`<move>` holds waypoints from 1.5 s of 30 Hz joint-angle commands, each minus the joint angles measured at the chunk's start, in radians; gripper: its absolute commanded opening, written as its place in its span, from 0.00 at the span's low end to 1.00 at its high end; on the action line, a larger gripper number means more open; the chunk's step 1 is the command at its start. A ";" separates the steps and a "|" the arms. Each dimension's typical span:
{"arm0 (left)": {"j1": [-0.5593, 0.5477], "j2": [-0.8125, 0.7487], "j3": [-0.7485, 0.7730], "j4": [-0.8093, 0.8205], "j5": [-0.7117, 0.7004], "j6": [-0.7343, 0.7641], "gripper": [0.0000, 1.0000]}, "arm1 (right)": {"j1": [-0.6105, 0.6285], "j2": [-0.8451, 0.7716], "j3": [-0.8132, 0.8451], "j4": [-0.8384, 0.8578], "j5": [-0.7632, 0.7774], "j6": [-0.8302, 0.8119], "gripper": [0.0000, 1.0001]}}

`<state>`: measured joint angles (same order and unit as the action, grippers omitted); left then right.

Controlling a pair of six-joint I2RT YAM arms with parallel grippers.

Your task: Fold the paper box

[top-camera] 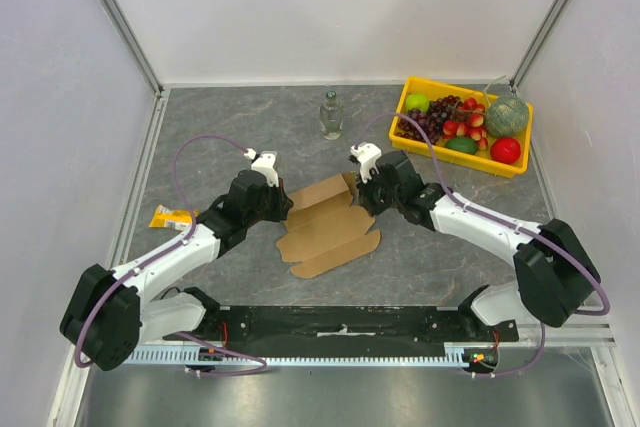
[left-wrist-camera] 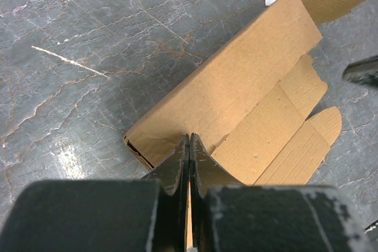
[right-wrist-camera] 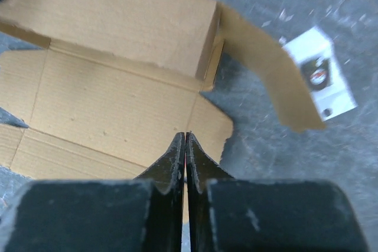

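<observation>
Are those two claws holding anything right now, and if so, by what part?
Nothing looks held. The left gripper and the right gripper both have their jaws shut together, tips right at the paper box, with no flap between them.

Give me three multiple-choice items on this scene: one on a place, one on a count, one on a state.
1. Where does the yellow plastic fruit tray stand?
A. far right corner
B. near left edge
C. between the arms

2. How many clear glass bottles are in view?
A. three
B. one
C. none

3. The brown corrugated cardboard box is:
A. closed up
B. a flat sheet
C. partly folded, one wall raised

A: the tray sits at the far right.
B: a single bottle stands beyond the box.
C: both wrist views show a raised wall and open flaps.
</observation>
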<state>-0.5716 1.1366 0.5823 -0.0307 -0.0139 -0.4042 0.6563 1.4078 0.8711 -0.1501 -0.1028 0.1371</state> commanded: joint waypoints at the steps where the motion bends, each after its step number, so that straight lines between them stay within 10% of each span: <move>1: -0.005 0.008 0.002 -0.015 0.009 -0.022 0.02 | -0.006 0.029 -0.101 0.188 -0.046 0.111 0.03; 45: -0.004 0.086 0.208 -0.025 0.083 0.091 0.03 | -0.060 0.114 -0.310 0.411 0.015 0.233 0.00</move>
<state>-0.5716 1.2175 0.8093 -0.1013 0.0212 -0.3435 0.6022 1.5349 0.5636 0.2771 -0.0780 0.3664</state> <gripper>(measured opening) 0.040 0.006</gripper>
